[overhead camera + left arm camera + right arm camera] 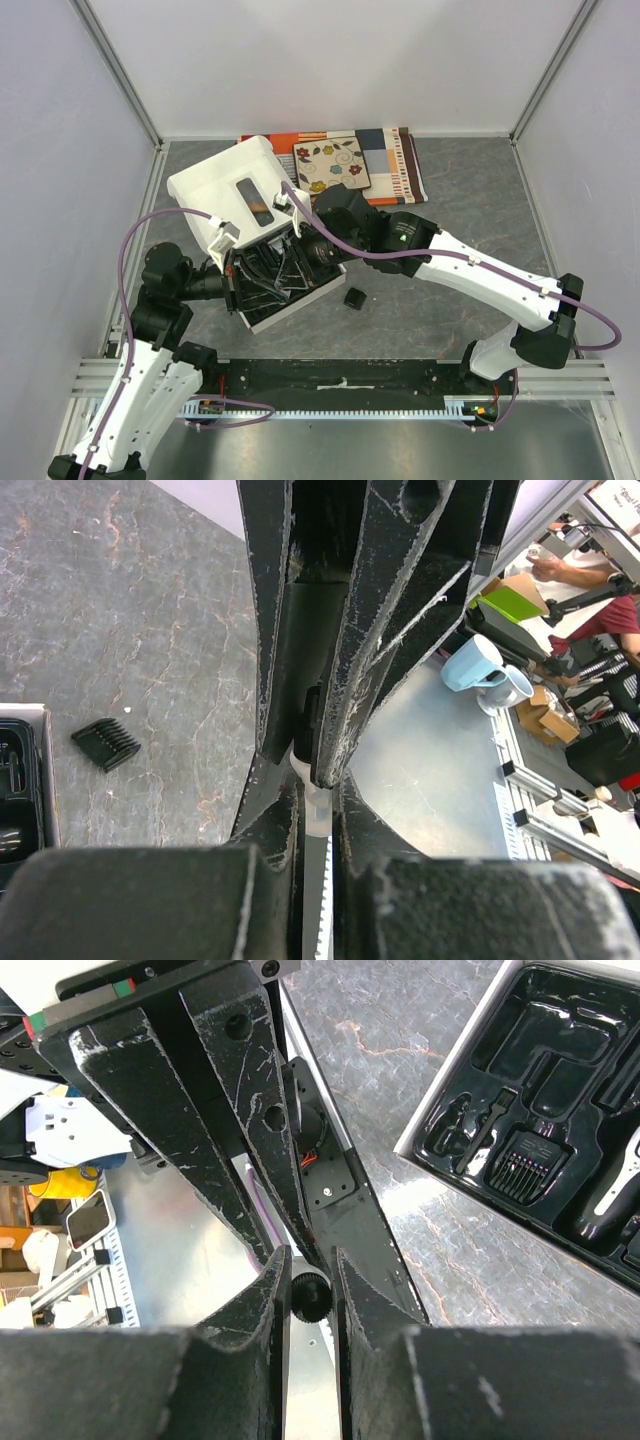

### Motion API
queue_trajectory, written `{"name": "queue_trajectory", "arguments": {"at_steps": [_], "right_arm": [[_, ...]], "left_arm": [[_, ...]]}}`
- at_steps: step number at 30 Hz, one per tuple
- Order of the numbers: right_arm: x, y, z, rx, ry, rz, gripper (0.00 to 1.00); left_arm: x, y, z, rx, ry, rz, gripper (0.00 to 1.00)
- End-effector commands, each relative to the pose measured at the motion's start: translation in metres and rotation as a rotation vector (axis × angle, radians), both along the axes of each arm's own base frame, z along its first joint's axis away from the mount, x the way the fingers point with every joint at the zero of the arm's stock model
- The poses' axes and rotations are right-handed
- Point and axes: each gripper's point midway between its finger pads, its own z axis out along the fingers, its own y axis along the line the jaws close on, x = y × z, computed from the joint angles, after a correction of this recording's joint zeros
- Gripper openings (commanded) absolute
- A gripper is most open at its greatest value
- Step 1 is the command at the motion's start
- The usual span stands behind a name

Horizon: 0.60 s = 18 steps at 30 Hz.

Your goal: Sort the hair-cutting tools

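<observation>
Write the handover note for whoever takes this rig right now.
Right gripper: letting go of a small cylinder, by the tray.
Left gripper: at the tray's left side; grip unclear.
In the tray: clipper, one guard.
On the table: loose guard, right of the tray in the top view.
Done: clipper and one guard seated.
To do: seat the cylinder, then probably the loose guard.
</observation>
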Motion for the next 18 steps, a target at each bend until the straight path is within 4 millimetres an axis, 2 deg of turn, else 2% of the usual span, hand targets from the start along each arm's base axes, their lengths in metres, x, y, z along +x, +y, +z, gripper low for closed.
{"name": "queue_trajectory", "arguments": {"at_steps": [1, 2, 3, 4, 6, 7, 8, 10, 11, 13, 14, 15, 16, 18], "right_arm": [[-0.004, 0.008, 0.019, 0.060, -0.026, 0.011, 0.25], [-0.001, 0.007, 0.021, 0.059, -0.036, -0.006, 0.29], [0.010, 0.003, 0.020, 0.043, -0.065, -0.066, 0.34], [0.016, -0.001, 0.024, 0.047, -0.085, -0.101, 0.43], [0.033, -0.013, 0.025, 0.023, -0.118, -0.200, 0.53], [0.049, -0.026, 0.027, 0.009, -0.160, -0.295, 0.60], [0.058, -0.035, 0.029, 0.004, -0.173, -0.351, 0.64], [0.077, -0.059, 0.029, -0.022, -0.224, -0.481, 0.68], [0.084, -0.068, 0.028, -0.030, -0.234, -0.519, 0.68], [0.091, -0.084, 0.021, -0.058, -0.253, -0.584, 0.68], [0.099, -0.093, 0.019, -0.079, -0.274, -0.639, 0.69], [0.101, -0.099, 0.013, -0.100, -0.279, -0.660, 0.68], [0.102, -0.104, 0.005, -0.125, -0.281, -0.679, 0.68], [0.105, -0.111, -0.006, -0.159, -0.286, -0.711, 0.69]], "left_arm": [[0.004, 0.001, 0.012, -0.009, -0.047, 0.031, 0.02], [0.005, 0.001, 0.011, -0.006, -0.042, 0.038, 0.02], [0.007, 0.001, 0.010, -0.001, -0.045, 0.050, 0.02], [0.009, 0.002, 0.009, 0.003, -0.046, 0.065, 0.02], [0.023, 0.005, 0.003, 0.035, -0.025, 0.157, 0.02], [0.036, 0.008, -0.002, 0.056, -0.012, 0.233, 0.02], [0.040, 0.011, -0.009, 0.082, 0.026, 0.269, 0.02], [0.054, 0.015, -0.016, 0.123, 0.067, 0.341, 0.02], [0.068, 0.022, -0.022, 0.154, 0.088, 0.429, 0.02], [0.083, 0.033, -0.039, 0.227, 0.176, 0.535, 0.02], [0.100, 0.049, -0.051, 0.283, 0.210, 0.670, 0.02], [0.103, 0.059, -0.061, 0.326, 0.277, 0.748, 0.02], [0.117, 0.078, -0.075, 0.392, 0.317, 0.878, 0.02], [0.119, 0.093, -0.088, 0.451, 0.403, 0.981, 0.02]]}}
